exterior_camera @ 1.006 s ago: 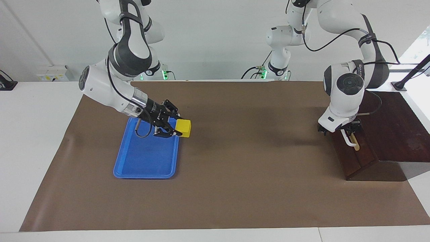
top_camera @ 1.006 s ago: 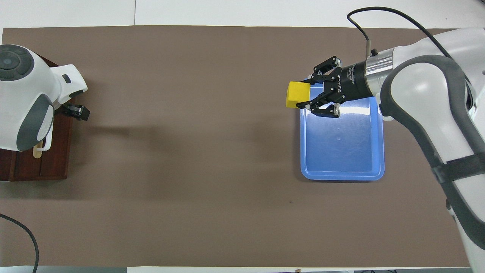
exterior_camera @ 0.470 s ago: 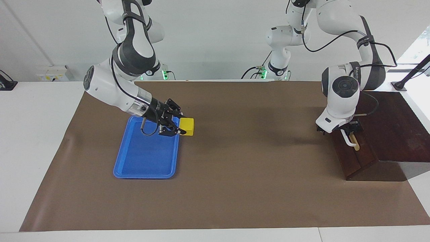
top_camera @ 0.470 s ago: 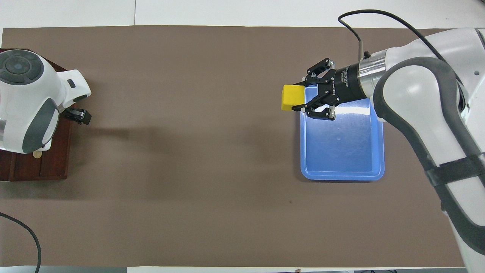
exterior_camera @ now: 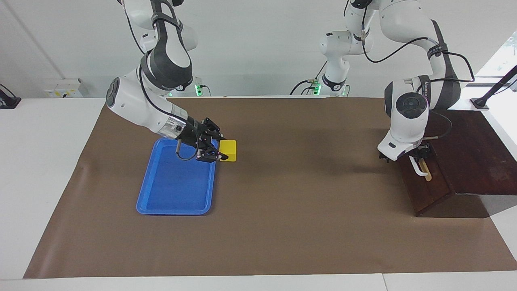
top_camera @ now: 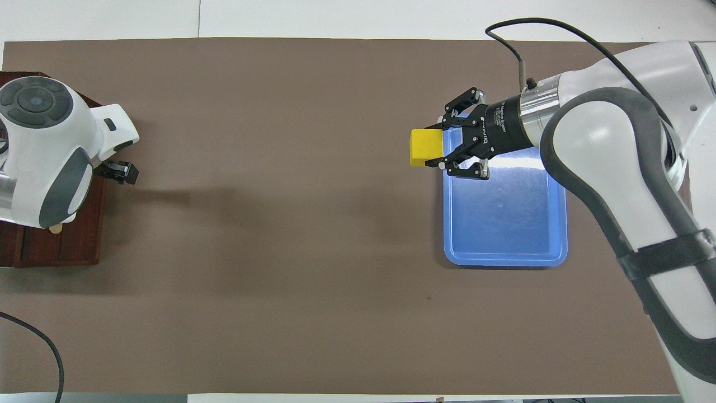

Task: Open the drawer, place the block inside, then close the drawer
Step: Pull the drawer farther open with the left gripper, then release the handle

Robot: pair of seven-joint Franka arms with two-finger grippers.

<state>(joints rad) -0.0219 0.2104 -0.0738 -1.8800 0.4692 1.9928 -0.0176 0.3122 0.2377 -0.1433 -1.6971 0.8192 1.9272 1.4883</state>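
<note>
1. My right fingers had carried the small bright yellow cube block a little way toward the left arm's end of the table over the last second. It had passed the rim of the blue rectangular plastic tray and now hung over the brown paper mat.
2. I took that to mean the pick-up was done and the carry to the drawer had only just started. Most of the mat still lay between the block and the drawer.
3. Those right fingers were clamped on the block from two sides. It stuck out past their tips and touched nothing else.
4. My left fingers stood spread wide at the white bar handle, at the end of it nearer the robots. My own wrist hid whether they touched the bar.
5. That left wrist had drifted slightly toward the middle of the table, yet the handle had not moved with it.
6. The dark brown wooden drawer still sat shut in its dark wooden box at the left arm's end, with no pale interior showing. I judged that opening it had to come first, or the block would arrive with nowhere to go.
7. The white table under the mat carried nothing else I needed.
</note>
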